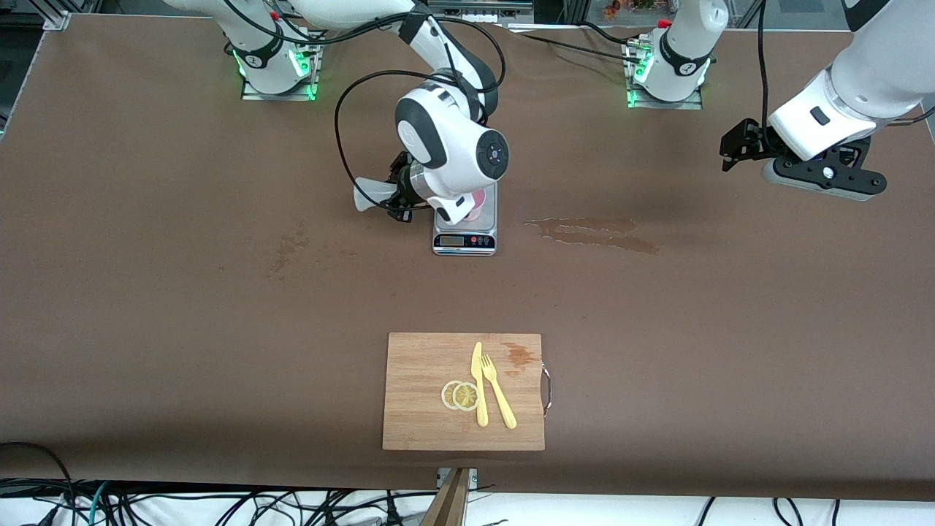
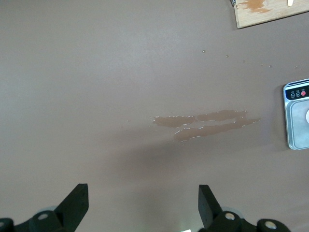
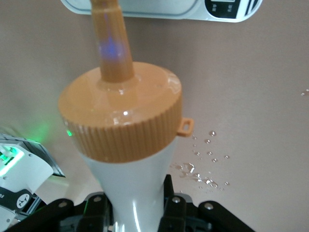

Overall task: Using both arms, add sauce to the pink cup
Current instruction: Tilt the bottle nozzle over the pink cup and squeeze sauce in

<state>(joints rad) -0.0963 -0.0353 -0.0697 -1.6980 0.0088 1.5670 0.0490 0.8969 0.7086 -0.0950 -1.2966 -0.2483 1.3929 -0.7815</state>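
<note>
Orange-capped sauce (image 3: pixel 123 145) is clamped in the right gripper (image 3: pixel 133 203) beside the pink cup (image 1: pixel 476 207) (apparently on a scale (image 1: pixel 465 232)); the left gripper (image 2: pixel 140 205) waits, fingers spread.

Brown table (image 1: pixel 146 292) with wet stains (image 1: pixel 592 234), wooden cutting board (image 1: pixel 424 424) near front edge, cables (image 1: pixel 219 504) below on white floor.

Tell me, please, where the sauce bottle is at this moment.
The sauce bottle is gripped in the right hand, tilted beside the scale that carries the pink cup.
</note>
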